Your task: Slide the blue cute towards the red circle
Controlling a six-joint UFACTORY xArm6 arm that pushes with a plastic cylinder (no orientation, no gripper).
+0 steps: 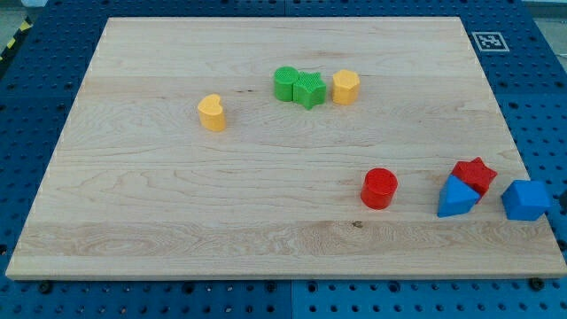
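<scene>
While my dark tip just shows at the picture's right edge, right beside the blue cube, the red circle (379,188) sits at the board's (177,230) lower right, and the blue cube (526,200) lies well right, overhanging the edge.

The chunky blue cube block (526,200) sits at the board's far right edge, near the bottom. The red round cylinder block (379,188) stands upright off to its left, well apart.
</scene>
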